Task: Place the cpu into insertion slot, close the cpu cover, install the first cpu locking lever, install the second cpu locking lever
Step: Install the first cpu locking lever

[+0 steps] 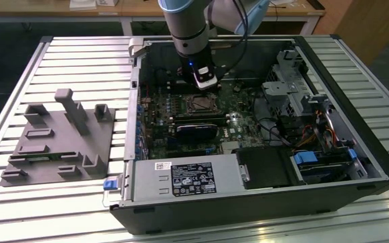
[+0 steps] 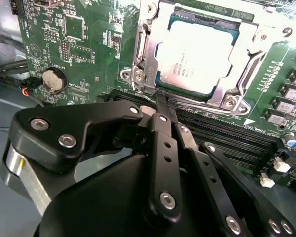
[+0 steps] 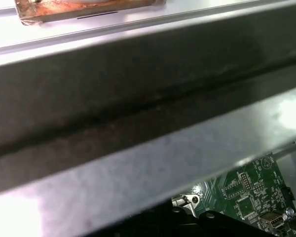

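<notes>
cpu (image 2: 197,54) seated in insertion slot (image 1: 187,105), cpu cover (image 2: 252,63) down. gripper (image 2: 162,101) fingers closed at slot's far edge by locking lever (image 2: 138,74); whether levers are latched, can't tell.

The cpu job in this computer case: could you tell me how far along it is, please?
Done: the cpu sits in the insertion slot, and the cpu cover lies closed over it. In hand: the gripper, fingers together, has its tip at the cover's corner in the second wrist view. Left: the two locking levers; I cannot tell whether either is latched.
</notes>
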Action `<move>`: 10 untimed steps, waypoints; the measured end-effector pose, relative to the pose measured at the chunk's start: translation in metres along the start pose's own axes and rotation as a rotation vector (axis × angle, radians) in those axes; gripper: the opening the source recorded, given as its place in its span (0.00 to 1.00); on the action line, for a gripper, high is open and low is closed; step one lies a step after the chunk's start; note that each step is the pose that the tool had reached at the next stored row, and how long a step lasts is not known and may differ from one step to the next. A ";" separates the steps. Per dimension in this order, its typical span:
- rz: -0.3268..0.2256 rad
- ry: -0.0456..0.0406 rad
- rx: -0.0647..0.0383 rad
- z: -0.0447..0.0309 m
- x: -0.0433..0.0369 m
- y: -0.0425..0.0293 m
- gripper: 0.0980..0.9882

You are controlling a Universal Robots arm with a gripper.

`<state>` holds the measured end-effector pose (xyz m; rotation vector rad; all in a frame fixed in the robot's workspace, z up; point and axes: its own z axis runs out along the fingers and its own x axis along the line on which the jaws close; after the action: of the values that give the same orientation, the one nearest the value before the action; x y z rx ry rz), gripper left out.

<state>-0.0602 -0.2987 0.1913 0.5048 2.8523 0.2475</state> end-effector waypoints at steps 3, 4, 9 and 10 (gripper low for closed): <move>0.000 -0.0009 0.001 0.0002 0.0000 -0.0001 0.01; 0.000 -0.0010 0.001 0.0002 0.0000 -0.0001 0.01; 0.000 -0.0012 0.001 -0.0003 0.0000 0.0001 0.01; 0.000 -0.0015 0.000 -0.0007 -0.0001 0.0003 0.01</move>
<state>-0.0601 -0.2986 0.1921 0.5051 2.8508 0.2468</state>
